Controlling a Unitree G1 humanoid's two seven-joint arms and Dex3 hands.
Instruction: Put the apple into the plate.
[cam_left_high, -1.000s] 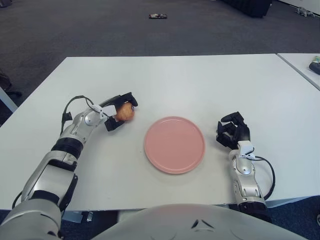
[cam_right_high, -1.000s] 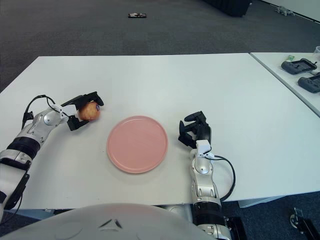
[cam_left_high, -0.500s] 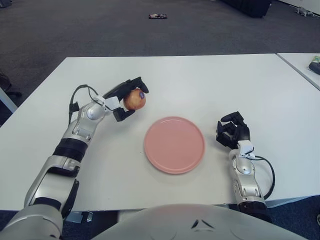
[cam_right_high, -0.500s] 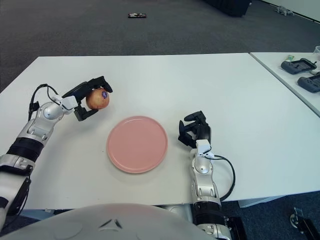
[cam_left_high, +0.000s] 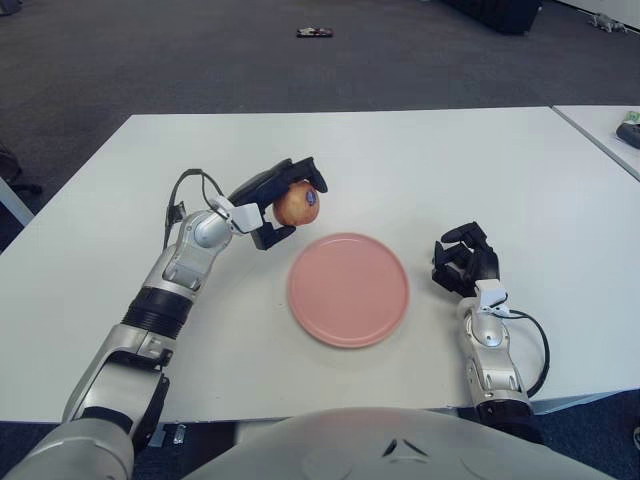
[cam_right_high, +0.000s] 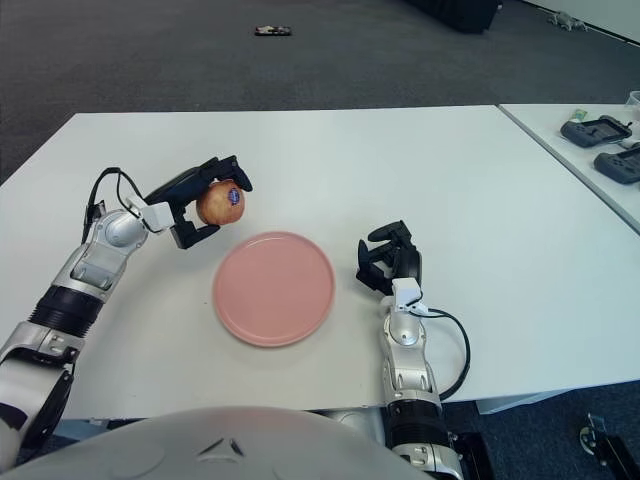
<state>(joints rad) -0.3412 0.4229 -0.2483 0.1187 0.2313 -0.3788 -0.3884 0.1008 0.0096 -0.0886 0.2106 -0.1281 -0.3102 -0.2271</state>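
Red-yellow apple (cam_left_high: 297, 204), stickered, pinched by the left hand (cam_left_high: 272, 201) above the table (cam_left_high: 420, 160), just left of the pink plate (cam_left_high: 349, 289). Likely firm, smooth, moderately heavy; grip across its widest girth. Right hand (cam_left_high: 465, 261) idle right of plate, fingers curled, holding nothing.

The apple (cam_left_high: 296, 204) is held in the left hand (cam_left_high: 272, 205) clear above the white table (cam_left_high: 420, 160), just beyond the left rim of the pink plate (cam_left_high: 349, 289). Nothing is seen between apple and plate, and the plate's surface lies bare. The right hand (cam_left_high: 465, 262) is seen just right of the plate, apart from its rim, fingers curled.
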